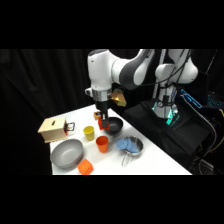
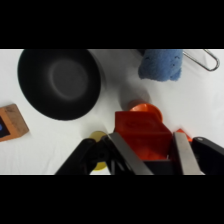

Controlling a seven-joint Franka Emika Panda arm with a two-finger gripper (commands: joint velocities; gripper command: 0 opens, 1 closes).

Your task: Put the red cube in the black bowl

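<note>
The red cube (image 2: pixel 141 134) is clamped between my two metal fingers (image 2: pixel 124 152), and my gripper (image 2: pixel 150 150) is shut on it above the table. The black bowl (image 2: pixel 60 82) lies empty at the upper left of the wrist view. In the side view my gripper (image 1: pixel 103 122) hangs from the white arm with the red cube (image 1: pixel 101 121) in it, just left of the black bowl (image 1: pixel 118 125) and well above the table.
An orange cup (image 1: pixel 102 144) and a yellow cup (image 1: pixel 89 132) stand close below the gripper. A grey bowl (image 1: pixel 67 153), a paler orange block (image 1: pixel 85 167), a wooden box (image 1: pixel 53 128) and a handled pan with blue inside (image 1: pixel 130 145) surround them.
</note>
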